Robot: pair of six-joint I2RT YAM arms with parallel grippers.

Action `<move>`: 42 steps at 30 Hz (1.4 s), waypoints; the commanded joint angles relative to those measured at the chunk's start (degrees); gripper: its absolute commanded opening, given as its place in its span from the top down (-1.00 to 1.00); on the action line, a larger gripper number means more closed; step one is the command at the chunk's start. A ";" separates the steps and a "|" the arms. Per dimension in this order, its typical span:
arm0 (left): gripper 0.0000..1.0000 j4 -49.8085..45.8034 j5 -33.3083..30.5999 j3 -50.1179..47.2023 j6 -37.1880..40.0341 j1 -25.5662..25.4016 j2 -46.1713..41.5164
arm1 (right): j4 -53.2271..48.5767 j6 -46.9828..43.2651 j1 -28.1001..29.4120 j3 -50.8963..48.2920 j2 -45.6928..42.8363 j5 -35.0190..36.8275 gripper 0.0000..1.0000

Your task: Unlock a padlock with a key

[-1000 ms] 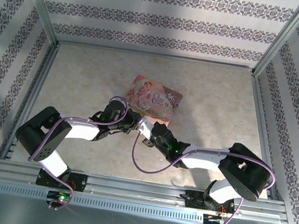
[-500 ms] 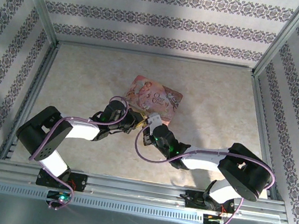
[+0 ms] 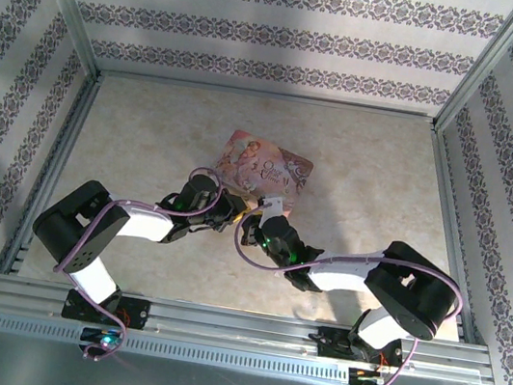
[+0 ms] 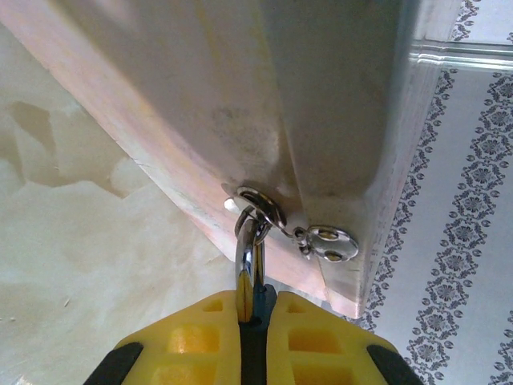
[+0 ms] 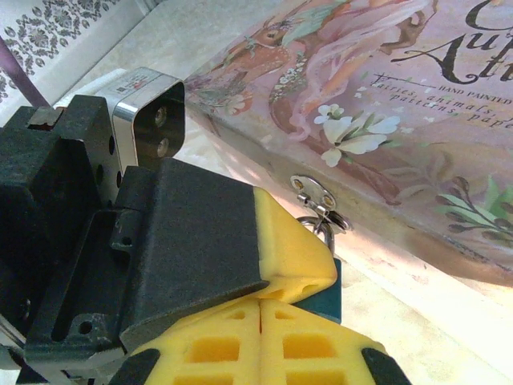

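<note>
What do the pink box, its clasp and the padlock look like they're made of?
The box looks like thin printed metal, possibly card: glossy floral lid, dull sheen on its side. The clasp is bright silvery metal, with rivets. The padlock shows a polished, chrome-like shackle with mirror highlights.

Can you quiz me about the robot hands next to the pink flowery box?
1. True or false: the left gripper is wide open.
2. The padlock hooks through: A) the metal ring on the pink tin; B) a door handle; C) nothing at all.
3. What colour are the fingertips of the right gripper?
Key: 1 false, it is shut on the padlock. 2 A. 3 yellow.
</note>
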 commanded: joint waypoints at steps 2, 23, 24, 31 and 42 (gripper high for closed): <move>1.00 0.21 1.60 1.21 2.49 -1.69 -0.38 | 1.82 0.68 0.66 -1.66 -3.69 2.09 0.67; 1.00 -19.07 -3.71 3.05 21.18 -2.64 -4.07 | -32.54 -4.94 -9.98 -0.78 -28.42 -7.45 -0.61; 1.00 -19.24 -3.85 3.05 21.65 -2.78 -3.88 | -32.73 -4.83 -10.44 -0.32 -28.35 -8.39 -0.63; 0.89 -19.87 -4.67 4.06 23.80 -3.62 -1.83 | -35.95 -2.52 -14.13 5.52 -23.71 -16.73 -0.72; 0.50 -16.50 -6.27 2.81 24.37 -3.71 -0.11 | -36.44 -2.07 -15.60 9.64 -18.68 -19.00 -0.78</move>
